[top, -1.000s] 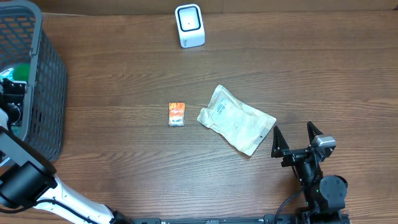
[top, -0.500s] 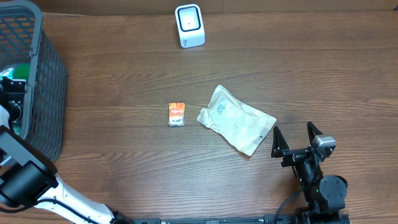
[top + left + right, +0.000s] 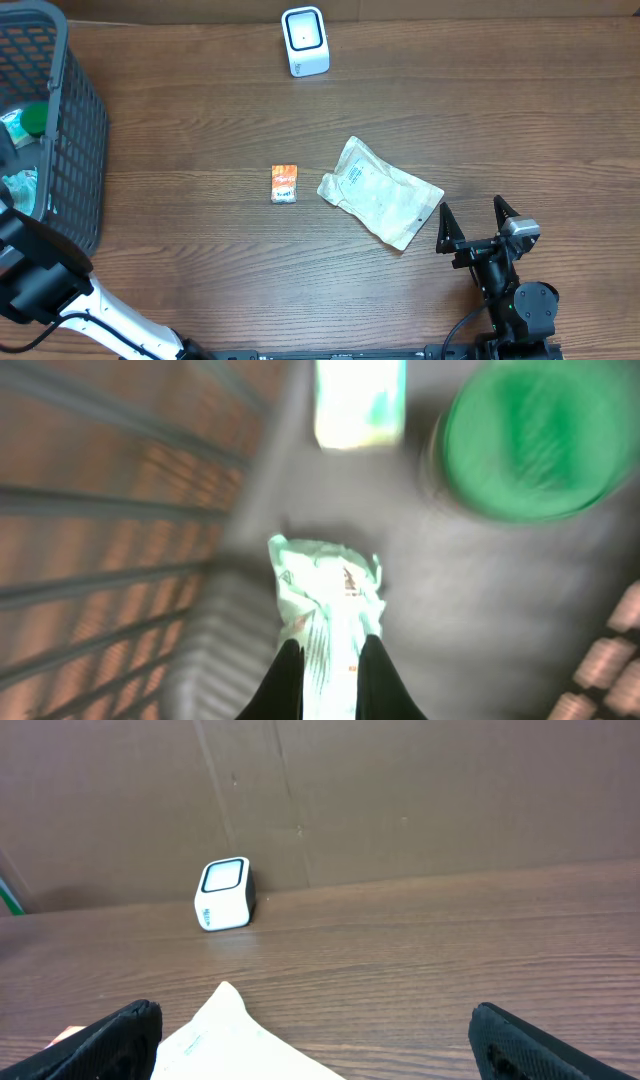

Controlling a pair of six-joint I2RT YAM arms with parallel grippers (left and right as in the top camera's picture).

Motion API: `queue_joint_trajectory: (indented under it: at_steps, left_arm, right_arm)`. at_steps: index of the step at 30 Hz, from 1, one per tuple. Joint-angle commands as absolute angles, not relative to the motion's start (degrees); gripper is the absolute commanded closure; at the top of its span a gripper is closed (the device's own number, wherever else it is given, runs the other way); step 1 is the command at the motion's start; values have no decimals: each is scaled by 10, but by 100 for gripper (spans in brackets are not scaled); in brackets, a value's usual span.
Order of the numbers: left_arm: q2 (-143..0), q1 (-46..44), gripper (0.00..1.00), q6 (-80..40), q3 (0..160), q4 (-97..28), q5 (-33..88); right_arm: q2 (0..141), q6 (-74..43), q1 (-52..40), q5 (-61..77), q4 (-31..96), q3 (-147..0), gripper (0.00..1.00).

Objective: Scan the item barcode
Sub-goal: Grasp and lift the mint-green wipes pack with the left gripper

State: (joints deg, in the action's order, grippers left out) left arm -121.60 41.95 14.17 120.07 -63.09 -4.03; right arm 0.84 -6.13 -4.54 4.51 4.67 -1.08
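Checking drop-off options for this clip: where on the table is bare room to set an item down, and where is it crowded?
Free: the wood right of the scanner and above the white pouch; the strip between the basket and the orange packet. Crowded: mid-table, where packet and pouch lie close, and by the pouch's corner near the open right tool.

We look down on a wooden surface [image 3: 200, 260] of dark brown, its grain running from side to side in long streaks across the whole overhead view. Along its far edge stands a plain brown wall [image 3: 420, 790] (it looks like cardboard to us, though we cannot be sure), matt and bare apart from two thin seams [image 3: 288, 790] that run up it at a slight tilt. The light is soft and even, and shadows on the wood are faint.
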Motion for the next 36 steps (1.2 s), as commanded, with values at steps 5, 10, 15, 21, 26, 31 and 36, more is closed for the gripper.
queue_joint_trajectory:
  at_steps: [5,10,15,21,26,31,36]
  left_arm:
    - [-1210,411,72,47,1315,-713,-36]
    - [-1211,418,57,52,1240,-721,-49]
    - [-1211,429,53,92,1130,-684,-50]
    - [-1211,437,48,108,1029,-617,-71]
    - [-1212,448,32,107,984,-570,-107]
    - [-1212,452,11,108,951,-517,-104]
    - [-1212,451,16,121,914,-469,-74]
  right_arm:
    - [2,-59,-44,46,44,-4,0]
    - [2,-59,-44,46,44,-4,0]
    - [2,-59,-44,46,44,-4,0]
    - [2,-59,-44,46,44,-4,0]
    - [2,-59,-44,46,44,-4,0]
    - [2,-59,-44,46,44,-4,0]
    - [2,-59,-44,46,44,-4,0]
